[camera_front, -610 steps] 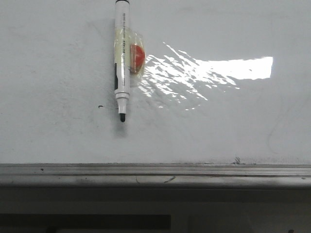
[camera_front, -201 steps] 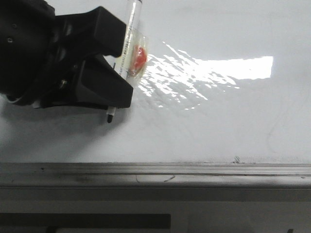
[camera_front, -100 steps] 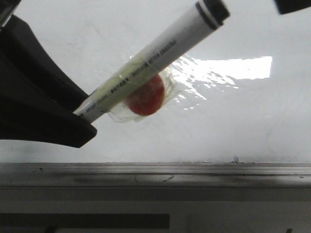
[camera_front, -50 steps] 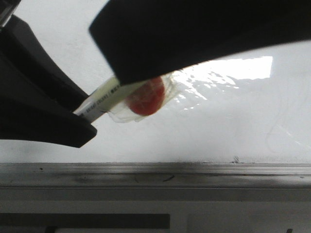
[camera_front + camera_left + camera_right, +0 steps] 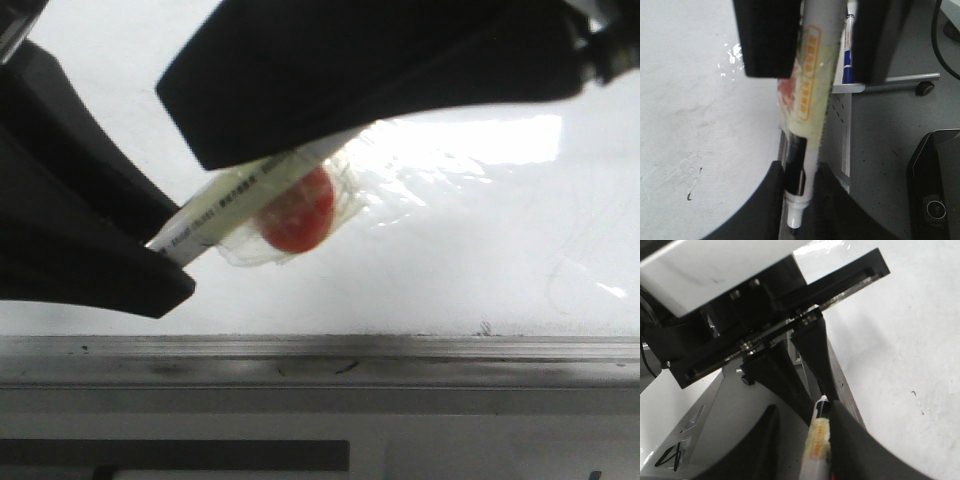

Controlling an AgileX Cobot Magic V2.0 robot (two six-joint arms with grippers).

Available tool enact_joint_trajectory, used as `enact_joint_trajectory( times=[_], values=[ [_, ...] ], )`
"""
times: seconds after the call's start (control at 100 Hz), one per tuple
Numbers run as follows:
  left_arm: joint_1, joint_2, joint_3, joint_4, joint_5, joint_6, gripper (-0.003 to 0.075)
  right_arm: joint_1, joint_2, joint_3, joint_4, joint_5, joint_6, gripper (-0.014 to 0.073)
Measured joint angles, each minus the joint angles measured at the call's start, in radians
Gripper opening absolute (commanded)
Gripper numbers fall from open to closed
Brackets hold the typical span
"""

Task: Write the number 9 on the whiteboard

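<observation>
Marker (image 5: 225, 205) hangs slanted between both tools (left (image 5: 799, 200), right (image 5: 807, 440)).

I see a white marker (image 5: 232, 197) tilted in the front view, wrapped in yellowish tape, with a red disc (image 5: 297, 210) taped to its barrel. From the left wrist camera its black tip points down, and a second pen with a blue cap (image 5: 849, 47) lies beyond it on a grey ledge.
</observation>
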Motion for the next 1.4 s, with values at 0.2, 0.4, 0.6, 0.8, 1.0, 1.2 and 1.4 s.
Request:
enact_joint_trajectory(
  times=[0.2, 0.4, 0.6, 0.8, 1.0, 1.2, 1.4],
  values=[
    [0.0, 0.0, 0.007, 0.009, 0.035, -0.001, -0.002, 0.01, 0.036, 0.0, 0.0, -0.016, -0.003, -0.0069],
    [0.0, 0.0, 0.009, 0.01, 0.028, -0.001, -0.002, 0.01, 0.039, -0.008, -0.015, -0.016, -0.003, 0.0012],
    [0.0, -0.007, 0.009, 0.008, -0.007, -0.001, -0.002, 0.016, 0.032, -0.034, -0.074, 0.016, -0.003, 0.0438],
    [0.0, -0.049, 0.009, 0.005, -0.025, -0.001, -0.002, 0.019, 0.024, -0.036, -0.079, 0.011, -0.003, 0.0452],
    [0.0, -0.083, 0.009, -0.001, -0.025, -0.001, -0.002, 0.019, 0.024, -0.036, -0.079, -0.031, -0.005, 0.0381],
    [0.0, -0.085, 0.009, -0.011, -0.031, -0.001, -0.002, 0.019, 0.024, -0.036, -0.081, -0.078, -0.005, 0.0381],
    [0.0, -0.085, 0.007, -0.015, -0.033, -0.001, -0.002, 0.021, 0.022, -0.036, -0.094, -0.109, -0.005, 0.0383]
  ],
)
